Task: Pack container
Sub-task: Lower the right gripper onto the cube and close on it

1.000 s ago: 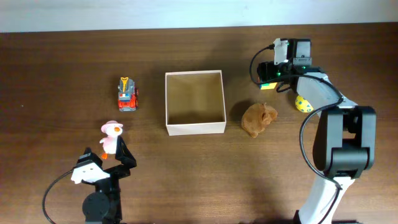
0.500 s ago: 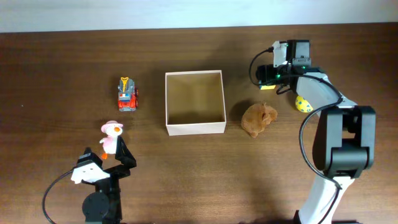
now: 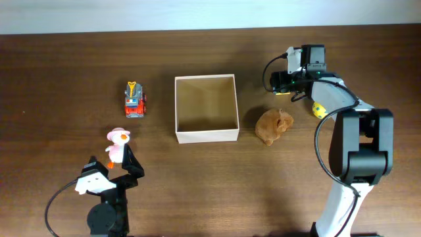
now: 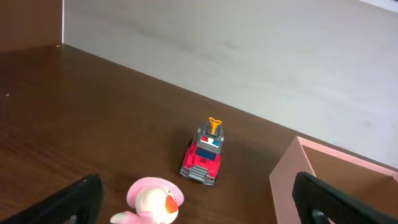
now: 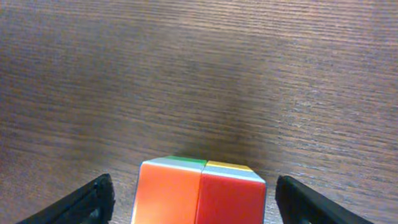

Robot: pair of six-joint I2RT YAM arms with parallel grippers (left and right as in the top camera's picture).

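Both sets of jaws stand wide. Right gripper [image 5: 194, 190] straddles a colour cube [image 5: 199, 196], fingers clear of both its sides, nothing held. Risk: an off-centre close could twist the cube on the table [image 5: 186, 62] and squeeze it out. A weak pinch may drop it onto the brown plush toy [image 3: 273, 126] short of the container [image 3: 206, 135], which sits mid-table, empty. Left gripper [image 4: 198, 186] gapes above a pink duck [image 4: 152, 202]; a clumsy descent could topple it.
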